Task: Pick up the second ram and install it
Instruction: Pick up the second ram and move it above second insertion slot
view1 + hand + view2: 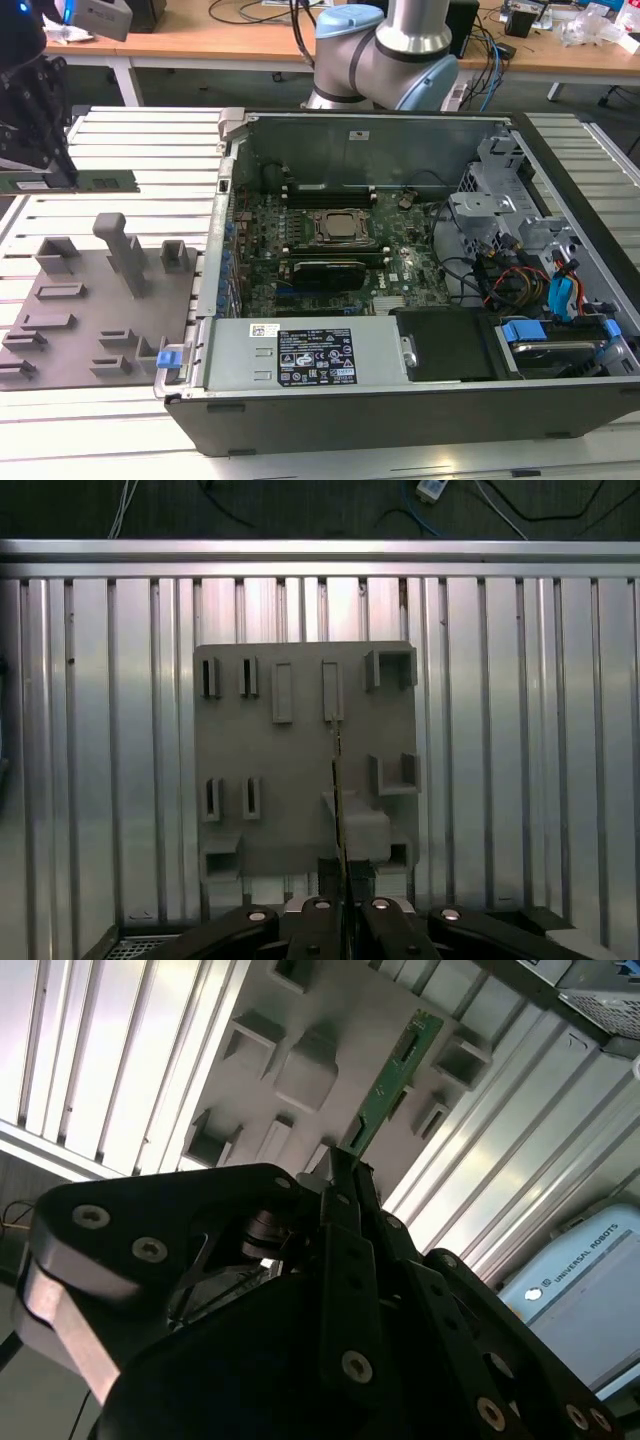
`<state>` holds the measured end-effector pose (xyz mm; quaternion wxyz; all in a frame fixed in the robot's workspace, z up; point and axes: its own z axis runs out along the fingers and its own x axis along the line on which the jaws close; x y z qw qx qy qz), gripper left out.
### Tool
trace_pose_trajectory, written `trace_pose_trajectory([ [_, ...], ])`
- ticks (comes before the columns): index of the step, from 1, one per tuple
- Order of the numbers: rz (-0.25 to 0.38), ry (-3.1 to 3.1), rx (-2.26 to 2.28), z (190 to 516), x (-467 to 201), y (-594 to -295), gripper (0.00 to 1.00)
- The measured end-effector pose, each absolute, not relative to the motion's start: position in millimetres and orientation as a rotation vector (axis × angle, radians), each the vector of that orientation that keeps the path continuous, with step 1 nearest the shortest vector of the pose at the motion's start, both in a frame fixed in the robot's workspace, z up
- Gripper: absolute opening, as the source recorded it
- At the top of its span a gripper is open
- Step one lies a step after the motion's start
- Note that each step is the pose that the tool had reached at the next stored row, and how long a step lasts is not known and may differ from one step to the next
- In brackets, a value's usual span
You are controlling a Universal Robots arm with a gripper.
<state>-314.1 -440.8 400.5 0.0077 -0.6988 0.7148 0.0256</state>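
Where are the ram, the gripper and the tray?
ram [393, 1078], second wrist view, middle of the green board.
gripper [343, 1165], second wrist view, fingertips clamping the ram's end.
tray [285, 780], first wrist view, bare flat face.

The ribbed metal table [140, 140] bears a grey tray [100, 312] and, beside it, an open computer case [400, 412].

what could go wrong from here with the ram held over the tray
1. The gripper pinches the second ram above the grey tray with much of the thin stick free; it might tilt or slip.
2. The open case's side wall stands between the stick and the motherboard; a low pass could clip it.
3. Loose cables lie beside the board and might snag.
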Motion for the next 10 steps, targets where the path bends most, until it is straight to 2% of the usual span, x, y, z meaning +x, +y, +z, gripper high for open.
trace_pose_trajectory([
  [10, 0.083, 2.236, -2.186, 400.5, -278.3, -440.8, 0.14],
])
